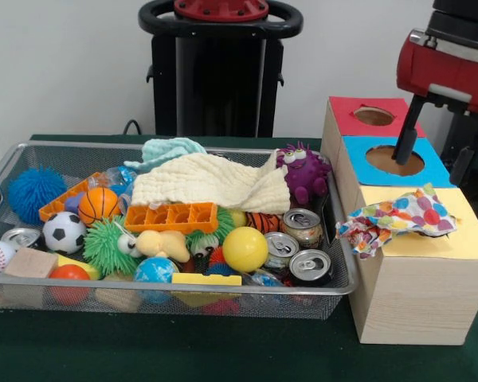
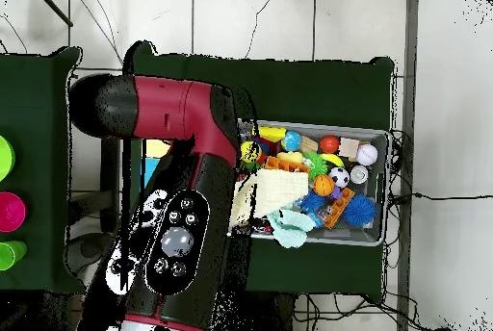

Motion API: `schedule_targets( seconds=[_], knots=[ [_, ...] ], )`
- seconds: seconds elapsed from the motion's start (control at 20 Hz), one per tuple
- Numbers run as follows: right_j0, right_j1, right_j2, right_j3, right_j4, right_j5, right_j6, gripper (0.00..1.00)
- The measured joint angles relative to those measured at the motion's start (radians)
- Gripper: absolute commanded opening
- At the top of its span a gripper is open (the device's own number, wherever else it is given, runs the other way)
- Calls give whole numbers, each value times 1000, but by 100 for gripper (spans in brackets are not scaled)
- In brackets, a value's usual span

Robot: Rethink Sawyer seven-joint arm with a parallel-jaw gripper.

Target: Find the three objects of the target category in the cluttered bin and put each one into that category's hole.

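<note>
**Gripper beside the blue hole, cloth hanging out of the yellow**

The gripper (image 1: 404,151) hangs beside the blue hole (image 1: 394,160); it holds nothing. A spotted cloth (image 1: 398,216) sags half out of the yellow hole, probably snagged there. More cloths (image 1: 211,181) top the wire bin (image 1: 346,274).
</note>
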Motion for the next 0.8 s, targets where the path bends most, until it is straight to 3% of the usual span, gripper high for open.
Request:
schedule_targets(
  seconds=[0.8],
  knots=[
    [0,75,-2,-27,0,-52,0,100]
  ],
)
